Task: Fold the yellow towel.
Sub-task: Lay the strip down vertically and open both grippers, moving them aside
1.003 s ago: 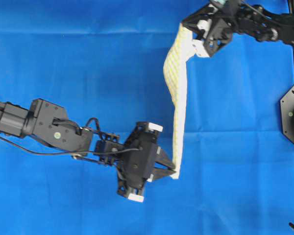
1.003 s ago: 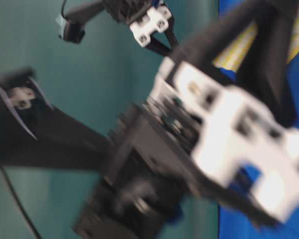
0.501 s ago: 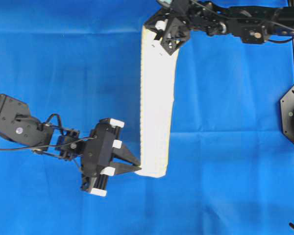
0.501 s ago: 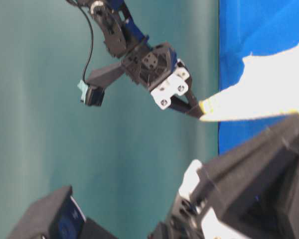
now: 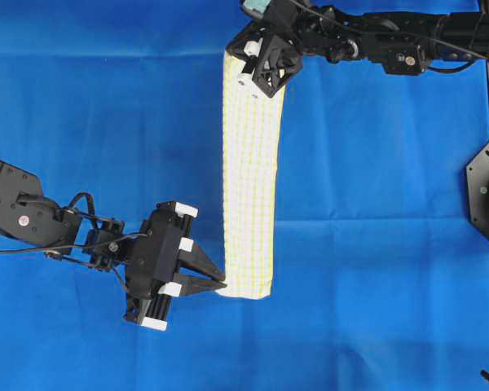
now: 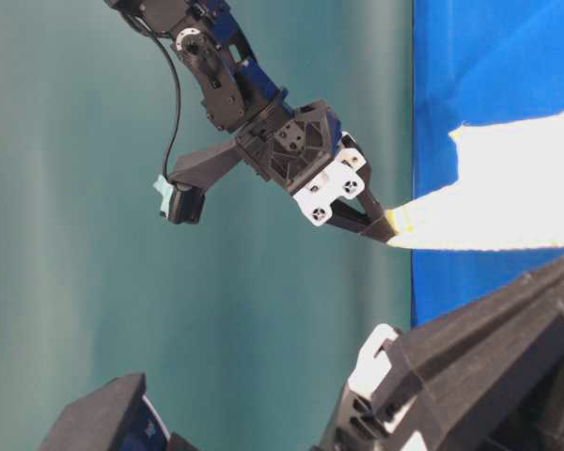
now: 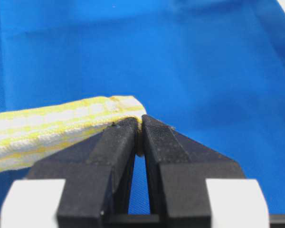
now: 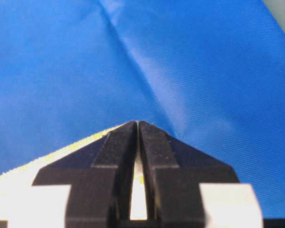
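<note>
The yellow towel (image 5: 249, 179) is a long narrow folded strip with fine yellow-and-white checks, stretched from the far middle towards the near middle of the blue cloth. My left gripper (image 5: 222, 284) is shut on its near left corner; the wrist view shows the yellow hem (image 7: 66, 121) pinched at the fingertips (image 7: 123, 130). My right gripper (image 5: 243, 72) is shut on the towel's far end; in its wrist view the towel (image 8: 19, 190) lies under the closed jaws. In the table-level view the towel (image 6: 508, 202) hangs from the right gripper (image 6: 392, 232).
A large plain blue cloth (image 5: 106, 122) covers the whole work surface. A black mount (image 5: 487, 191) stands at the right edge. The left arm's body (image 6: 470, 385) fills the near part of the table-level view.
Both grippers have carried the towel to the left. It was a twisted, hanging strip one second ago and now lies flatter and straighter. Both stay shut on it.
</note>
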Robot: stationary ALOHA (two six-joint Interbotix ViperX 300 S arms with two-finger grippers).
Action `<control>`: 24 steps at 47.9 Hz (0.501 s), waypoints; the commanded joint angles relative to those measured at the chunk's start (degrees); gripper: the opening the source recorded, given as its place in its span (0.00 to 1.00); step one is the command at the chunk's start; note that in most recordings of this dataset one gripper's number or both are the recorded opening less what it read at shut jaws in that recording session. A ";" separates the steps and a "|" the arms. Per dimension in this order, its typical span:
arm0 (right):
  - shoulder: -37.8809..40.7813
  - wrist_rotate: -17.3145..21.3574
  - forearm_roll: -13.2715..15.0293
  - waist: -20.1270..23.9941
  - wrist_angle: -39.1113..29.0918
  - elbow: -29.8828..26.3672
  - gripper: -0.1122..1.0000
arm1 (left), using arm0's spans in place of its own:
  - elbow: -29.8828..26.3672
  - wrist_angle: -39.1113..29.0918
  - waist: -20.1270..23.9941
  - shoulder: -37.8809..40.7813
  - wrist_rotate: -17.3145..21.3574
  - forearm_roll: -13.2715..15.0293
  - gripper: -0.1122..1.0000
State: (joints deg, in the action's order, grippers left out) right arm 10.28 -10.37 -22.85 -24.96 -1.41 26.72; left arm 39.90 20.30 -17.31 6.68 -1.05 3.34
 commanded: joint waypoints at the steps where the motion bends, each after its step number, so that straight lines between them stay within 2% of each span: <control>1: -0.62 -0.09 0.79 0.26 0.18 -1.41 0.12 | -0.70 0.26 -0.79 -1.32 -0.09 -0.18 0.14; 3: -0.53 -0.09 1.23 0.62 0.26 -1.49 0.12 | -0.79 0.18 -0.79 -1.32 -0.09 -0.18 0.18; 8: -0.53 -0.09 1.67 1.14 0.26 -1.49 0.15 | -0.79 0.00 -0.70 -1.41 -0.09 -0.18 0.39; 10: -0.53 -0.09 1.85 1.32 0.35 -1.58 0.22 | -0.70 -0.35 -0.70 -1.58 0.09 -0.18 0.47; 12: -0.53 -0.09 2.37 1.58 0.44 -1.41 0.32 | -0.62 -1.05 -0.79 -1.93 0.79 -0.26 0.54; 15: -0.62 -0.09 3.34 1.85 0.44 -1.41 0.50 | -0.97 -3.25 -0.18 -3.16 0.97 -0.44 0.55; 19: -0.79 -0.09 3.96 2.37 0.26 -1.23 0.71 | -1.49 -7.03 0.88 -5.62 1.05 -0.62 0.51; 21: -1.05 -0.09 4.13 2.72 0.26 -1.05 0.74 | -1.76 -8.88 1.67 -6.94 1.05 -0.62 0.50; 24: -2.11 -0.09 4.39 3.25 0.26 -0.18 0.72 | -1.85 -11.51 3.08 -8.88 1.05 -0.70 0.48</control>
State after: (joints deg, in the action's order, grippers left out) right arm 10.46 -10.37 -18.90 -22.50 -1.32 26.54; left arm 39.46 11.34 -15.91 1.67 -0.09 2.81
